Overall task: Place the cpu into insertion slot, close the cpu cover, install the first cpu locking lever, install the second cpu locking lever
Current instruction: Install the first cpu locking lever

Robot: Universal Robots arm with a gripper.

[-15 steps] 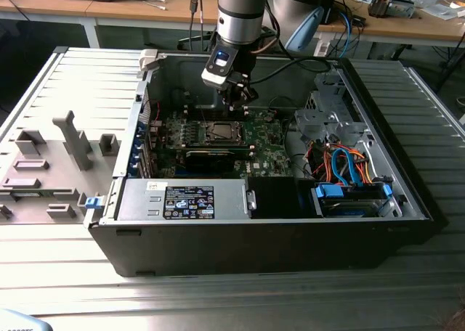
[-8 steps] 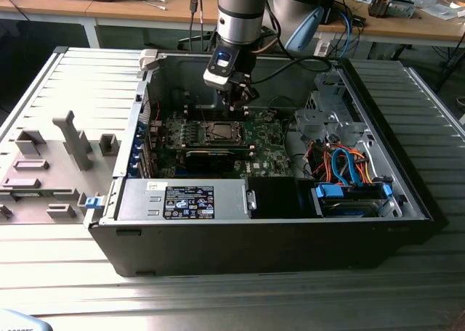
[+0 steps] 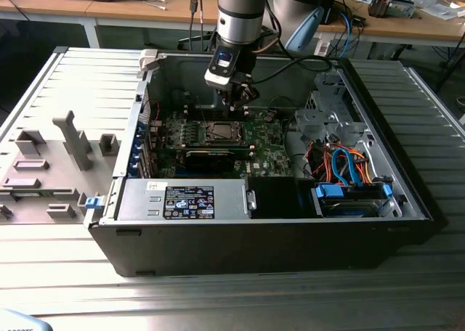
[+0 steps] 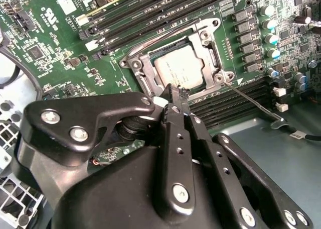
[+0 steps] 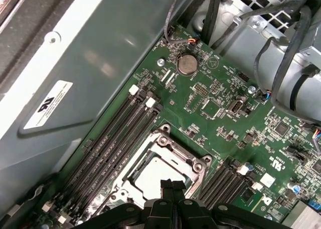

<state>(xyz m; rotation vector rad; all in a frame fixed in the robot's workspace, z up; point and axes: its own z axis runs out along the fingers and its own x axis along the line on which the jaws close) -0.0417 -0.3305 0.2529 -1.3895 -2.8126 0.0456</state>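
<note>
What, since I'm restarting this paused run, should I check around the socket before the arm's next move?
1. The cpu lying flat in the insertion slot: ok.
2. The cpu cover down around the chip: ok. Its frame looks flat in both wrist views.
3. The locking lever latched: not ok. The thin wire juts out, away from the slot.
4. The gripper carrying nothing: ok. The jaws are shut together with nothing between them, and the tips are at the cover's edge.
5. Tips touching the cover or just above it: cannot tell.
</note>
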